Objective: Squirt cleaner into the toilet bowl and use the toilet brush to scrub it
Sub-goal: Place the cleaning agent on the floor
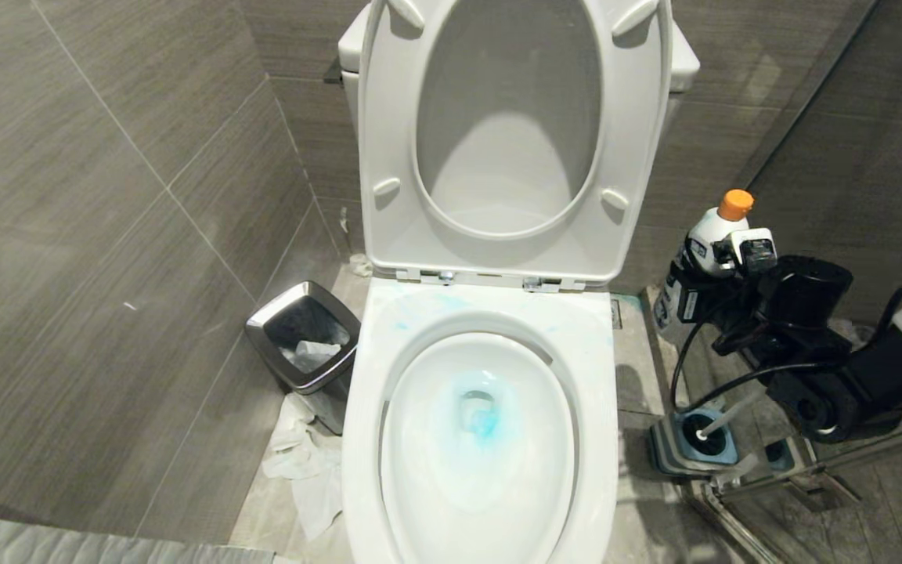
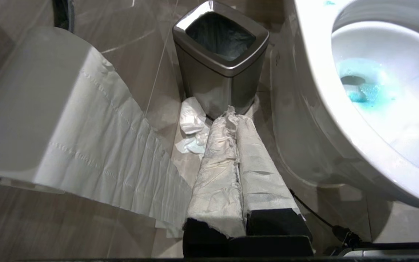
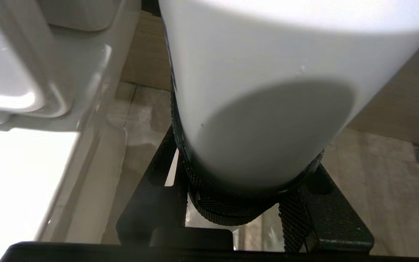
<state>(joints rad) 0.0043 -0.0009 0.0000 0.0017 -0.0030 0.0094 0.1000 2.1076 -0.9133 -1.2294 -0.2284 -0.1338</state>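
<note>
My right gripper [image 1: 694,294] is clamped on the cleaner bottle [image 1: 713,231], at the right of the frame beside the toilet bowl [image 1: 478,439]; its label is unreadable. My left gripper [image 2: 236,120] is closed, paper-wrapped.

You have one toilet bowl [image 1: 600,368] in front of you, with one seat [image 1: 388,141] raised over it and one pool of turquoise cleaner [image 1: 484,423] in its basin. To its left stands one chrome-rimmed bin [image 1: 263,323], with crumpled tissue [image 1: 306,470] on the floor by it (I cannot split that heap into a firm number of pieces), and one hanging strip of toilet paper [image 2: 96,145] shows in the left wrist view. To the right you can count one white bottle [image 1: 713,231] with one orange cap [image 1: 735,204], one toilet brush [image 1: 721,423] and one blue-and-grey holder [image 1: 666,454] under it.
</note>
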